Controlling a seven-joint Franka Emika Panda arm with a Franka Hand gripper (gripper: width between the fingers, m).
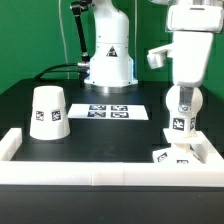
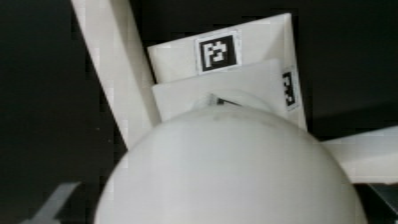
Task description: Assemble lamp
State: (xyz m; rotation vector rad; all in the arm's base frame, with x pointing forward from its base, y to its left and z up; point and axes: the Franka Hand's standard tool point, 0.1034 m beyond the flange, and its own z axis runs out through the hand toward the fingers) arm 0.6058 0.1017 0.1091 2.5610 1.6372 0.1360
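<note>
My gripper [image 1: 180, 104] is shut on the white rounded bulb [image 1: 180, 122] and holds it upright just above the flat square base [image 1: 172, 153]. The base lies in the front corner of the table at the exterior view's right, against the white wall. In the wrist view the bulb [image 2: 222, 165] fills the middle and hides most of my fingers. The base [image 2: 231, 62] with its square markers shows beyond it. The tapered shade [image 1: 47, 110] stands mouth down on the table at the exterior view's left, well apart from my gripper.
A low white wall [image 1: 90, 170] runs along the table's front and sides; it also shows in the wrist view [image 2: 111, 70] beside the base. The marker board [image 1: 108, 111] lies flat mid-table. The arm's base [image 1: 110, 55] stands at the back.
</note>
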